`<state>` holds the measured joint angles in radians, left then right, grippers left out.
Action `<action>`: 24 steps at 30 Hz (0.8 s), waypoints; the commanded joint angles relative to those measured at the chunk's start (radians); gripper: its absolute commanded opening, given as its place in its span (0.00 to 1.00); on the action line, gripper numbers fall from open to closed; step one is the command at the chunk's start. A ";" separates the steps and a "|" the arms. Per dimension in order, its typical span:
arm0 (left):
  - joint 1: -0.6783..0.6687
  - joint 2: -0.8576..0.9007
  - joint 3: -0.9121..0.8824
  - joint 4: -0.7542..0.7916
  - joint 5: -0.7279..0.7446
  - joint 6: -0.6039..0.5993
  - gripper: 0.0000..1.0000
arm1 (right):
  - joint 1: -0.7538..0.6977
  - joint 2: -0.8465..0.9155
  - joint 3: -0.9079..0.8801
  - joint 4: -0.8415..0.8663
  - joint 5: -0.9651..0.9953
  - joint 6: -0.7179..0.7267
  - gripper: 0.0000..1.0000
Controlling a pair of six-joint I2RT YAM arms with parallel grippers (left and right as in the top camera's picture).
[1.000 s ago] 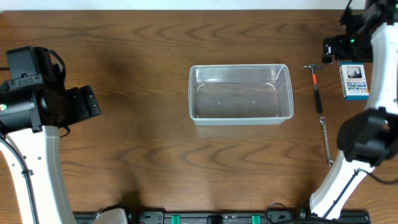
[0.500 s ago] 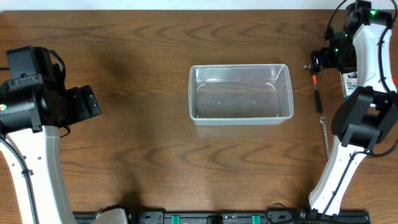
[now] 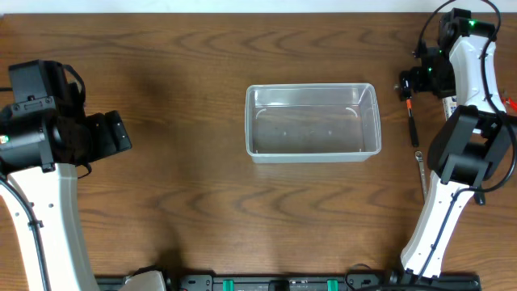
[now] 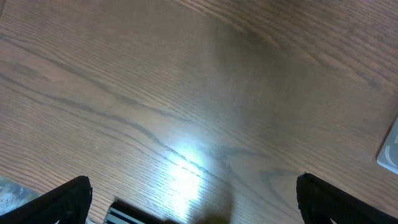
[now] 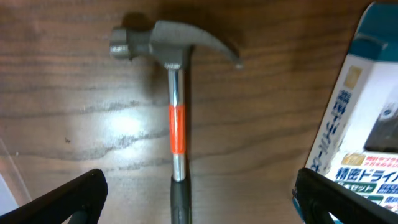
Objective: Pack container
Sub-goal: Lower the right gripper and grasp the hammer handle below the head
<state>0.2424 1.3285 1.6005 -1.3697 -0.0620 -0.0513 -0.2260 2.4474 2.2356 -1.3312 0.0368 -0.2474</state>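
In the right wrist view, the hammer [image 5: 178, 124] had its handle cut off by the bottom edge. The box [image 5: 364, 118] was cut by the right edge. From above, the right arm [image 3: 468, 73] hid the hammer's head and most of the box. The left wrist view caught only a corner of the container [image 4: 390, 149].

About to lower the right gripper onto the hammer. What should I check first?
1. Right gripper open: ok, jaws spread wide.
2. Hammer centred between them: ok, its handle runs down the middle of the wrist view.
3. Hammer apart from the blue box: ok, a gap shows between them.
4. Container open and empty: ok.
5. Left gripper away from the container: ok, open over bare table at the left.
6. Right gripper's height above the hammer: cannot tell.
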 commanded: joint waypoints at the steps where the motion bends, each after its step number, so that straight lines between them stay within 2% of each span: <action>1: 0.005 -0.002 0.011 -0.003 0.001 0.005 0.98 | 0.007 0.026 -0.001 0.010 0.008 -0.001 0.99; 6: 0.005 -0.002 0.011 -0.003 0.001 0.005 0.98 | 0.011 0.027 -0.001 0.030 0.007 0.042 0.99; 24: 0.005 -0.002 0.011 -0.003 0.001 0.005 0.98 | 0.011 0.073 -0.001 0.067 -0.015 0.054 0.99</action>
<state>0.2424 1.3285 1.6005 -1.3693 -0.0593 -0.0513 -0.2214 2.5183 2.2345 -1.2709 0.0322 -0.2173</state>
